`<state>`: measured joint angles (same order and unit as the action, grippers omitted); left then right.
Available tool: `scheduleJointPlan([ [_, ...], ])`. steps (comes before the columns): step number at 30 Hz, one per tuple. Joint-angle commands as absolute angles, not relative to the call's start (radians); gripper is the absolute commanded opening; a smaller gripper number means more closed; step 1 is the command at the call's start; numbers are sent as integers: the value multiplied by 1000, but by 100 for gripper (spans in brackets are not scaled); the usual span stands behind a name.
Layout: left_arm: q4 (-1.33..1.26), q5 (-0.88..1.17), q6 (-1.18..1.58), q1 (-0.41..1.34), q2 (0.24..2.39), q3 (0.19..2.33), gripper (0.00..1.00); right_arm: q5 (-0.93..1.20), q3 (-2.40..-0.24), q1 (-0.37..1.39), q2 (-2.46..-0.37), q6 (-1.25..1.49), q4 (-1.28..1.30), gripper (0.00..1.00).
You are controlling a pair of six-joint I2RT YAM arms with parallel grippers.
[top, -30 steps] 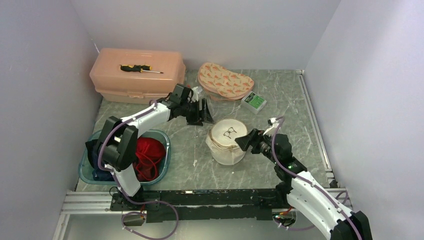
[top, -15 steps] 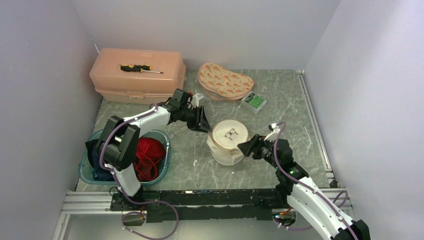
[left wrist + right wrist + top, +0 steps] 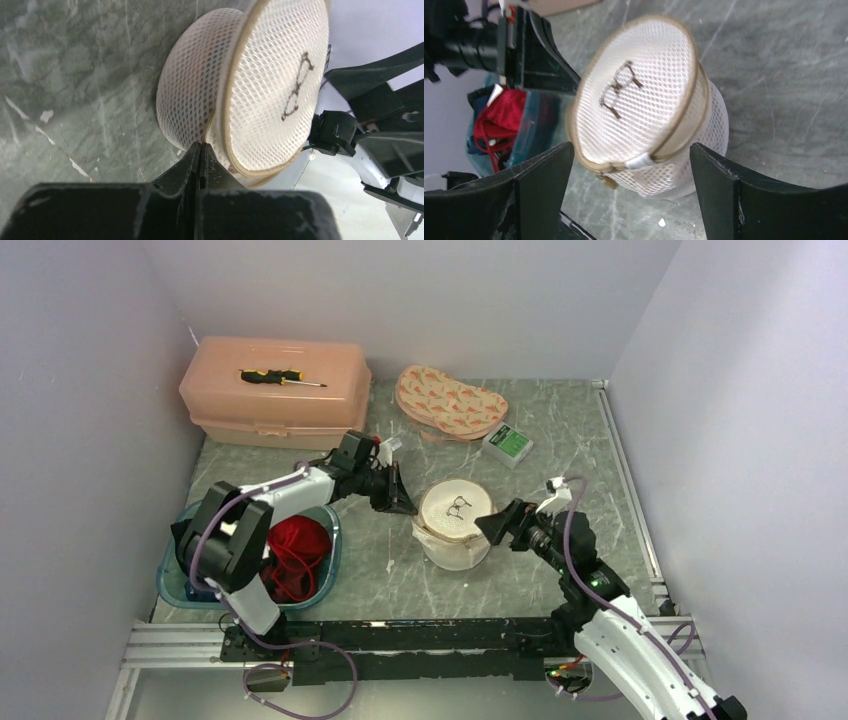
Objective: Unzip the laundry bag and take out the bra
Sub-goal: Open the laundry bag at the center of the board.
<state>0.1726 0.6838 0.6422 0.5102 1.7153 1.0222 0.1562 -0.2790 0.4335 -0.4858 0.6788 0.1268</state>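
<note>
The laundry bag (image 3: 455, 525) is a white mesh drum with tan trim, standing mid-table and tilted. My left gripper (image 3: 405, 505) is shut, its tips (image 3: 201, 145) pinching the tan side seam of the laundry bag (image 3: 240, 85). My right gripper (image 3: 495, 527) is open on the bag's right side. In the right wrist view its fingers (image 3: 549, 170) flank the bag (image 3: 639, 115) without touching it, with the zipper pull (image 3: 609, 181) hanging between them. A red garment with thin straps lies in a teal basin (image 3: 325, 565), also seen in the right wrist view (image 3: 499, 120).
A pink lidded box (image 3: 275, 390) with a screwdriver (image 3: 280, 378) on top stands at the back left. A patterned pouch (image 3: 450, 403) and a small green-and-white box (image 3: 508, 444) lie behind the bag. Dark clothes share the basin. Walls close in left and right.
My left gripper has shut and moved down-right onto the bag's seam. My right gripper has opened wider, staying close to the bag's right side. The bag has tilted a little.
</note>
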Motion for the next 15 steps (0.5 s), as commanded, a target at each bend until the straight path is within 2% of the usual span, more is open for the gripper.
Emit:
scheduleJointPlan([
  [1, 31, 596, 729, 534, 1533, 962, 3, 93, -420, 441, -453, 672, 197, 90],
  [9, 189, 131, 635, 680, 1320, 1056, 3, 58, -602, 449, -553, 615, 261, 88],
  [15, 363, -150, 482, 809, 1318, 1219, 3, 23, -620, 449, -545, 634, 262, 89],
])
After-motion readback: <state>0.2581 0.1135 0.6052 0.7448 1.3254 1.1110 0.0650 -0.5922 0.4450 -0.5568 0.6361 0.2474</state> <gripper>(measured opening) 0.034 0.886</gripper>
